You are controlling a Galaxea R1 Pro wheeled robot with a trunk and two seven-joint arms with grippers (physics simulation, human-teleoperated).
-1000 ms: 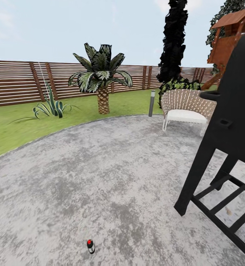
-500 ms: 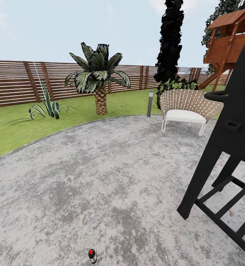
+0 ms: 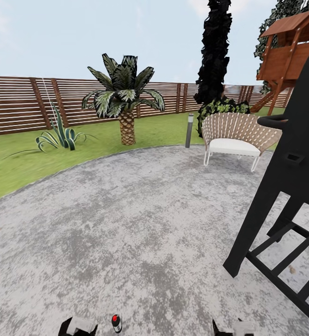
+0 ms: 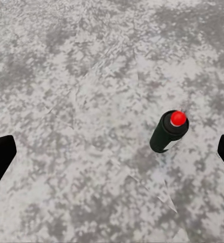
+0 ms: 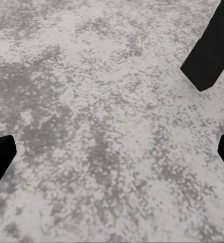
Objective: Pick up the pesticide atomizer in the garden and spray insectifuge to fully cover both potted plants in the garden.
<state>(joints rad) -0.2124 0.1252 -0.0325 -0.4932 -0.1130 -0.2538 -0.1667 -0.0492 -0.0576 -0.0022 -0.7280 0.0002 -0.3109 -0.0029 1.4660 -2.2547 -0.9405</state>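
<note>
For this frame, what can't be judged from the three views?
- Second low green rosette plant: one stands on the lawn in the head view; where the other stands can't be told.
- Left gripper and right gripper: cut off by the head view's bottom edge.
- Small dark red-capped spray bottle: its nozzle direction is too small to read.
- Black grill stand: cut off at the right edge.

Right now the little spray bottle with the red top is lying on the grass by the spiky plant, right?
Not quite. The spray bottle with the red top is standing on the grey patio, far from the spiky plant, as the head view shows.
</note>
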